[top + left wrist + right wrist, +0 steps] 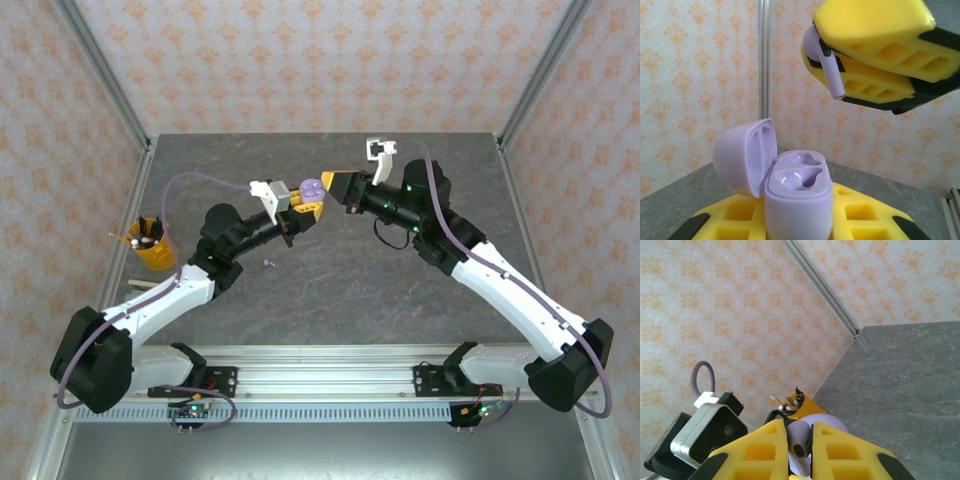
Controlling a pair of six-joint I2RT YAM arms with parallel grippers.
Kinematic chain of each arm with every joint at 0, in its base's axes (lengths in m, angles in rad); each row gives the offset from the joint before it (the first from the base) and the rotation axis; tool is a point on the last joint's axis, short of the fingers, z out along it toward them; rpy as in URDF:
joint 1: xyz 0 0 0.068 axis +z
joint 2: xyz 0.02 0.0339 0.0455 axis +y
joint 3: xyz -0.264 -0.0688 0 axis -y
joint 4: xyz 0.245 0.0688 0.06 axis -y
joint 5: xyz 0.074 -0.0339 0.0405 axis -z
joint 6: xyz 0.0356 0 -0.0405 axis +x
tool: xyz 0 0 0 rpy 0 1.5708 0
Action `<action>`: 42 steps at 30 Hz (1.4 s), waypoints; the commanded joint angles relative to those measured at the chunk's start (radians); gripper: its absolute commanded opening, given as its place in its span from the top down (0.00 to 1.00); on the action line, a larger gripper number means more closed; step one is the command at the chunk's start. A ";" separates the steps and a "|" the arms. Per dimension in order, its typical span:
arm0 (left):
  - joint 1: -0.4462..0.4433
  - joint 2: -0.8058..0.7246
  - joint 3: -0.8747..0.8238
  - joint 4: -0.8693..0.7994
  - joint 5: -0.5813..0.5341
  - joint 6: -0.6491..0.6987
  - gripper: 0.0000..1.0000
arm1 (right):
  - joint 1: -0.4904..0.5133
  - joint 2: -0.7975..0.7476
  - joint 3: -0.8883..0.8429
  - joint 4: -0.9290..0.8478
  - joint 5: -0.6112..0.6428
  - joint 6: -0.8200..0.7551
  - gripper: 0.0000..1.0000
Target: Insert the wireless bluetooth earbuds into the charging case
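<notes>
Left wrist cam has the left gripper [799, 222] with its jaws clamped on a small lilac plastic charging case [797, 190], lid flipped open, while the right gripper [826, 47] hangs just above it, jaws pinching a lilac stemmed plastic earbud [832, 74], and the top cam has another lilac earbud [268, 263] lying on the grey worktop [400, 290].

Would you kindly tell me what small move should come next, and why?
Probably ease the right claw down and across toward the open lilac case in the left claw: the pinched lilac earbud hangs stem-down, above and offset from the empty sockets.
</notes>
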 commanded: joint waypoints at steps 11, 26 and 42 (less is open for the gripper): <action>-0.020 0.028 0.109 0.068 0.031 0.008 1.00 | 0.017 -0.051 -0.054 0.155 -0.014 0.012 0.87; -0.033 0.033 0.121 0.072 0.037 0.000 1.00 | 0.017 -0.055 -0.071 0.157 0.036 -0.006 0.89; -0.038 0.019 0.114 0.085 -0.015 0.001 1.00 | 0.017 -0.066 -0.086 0.133 0.032 -0.024 0.90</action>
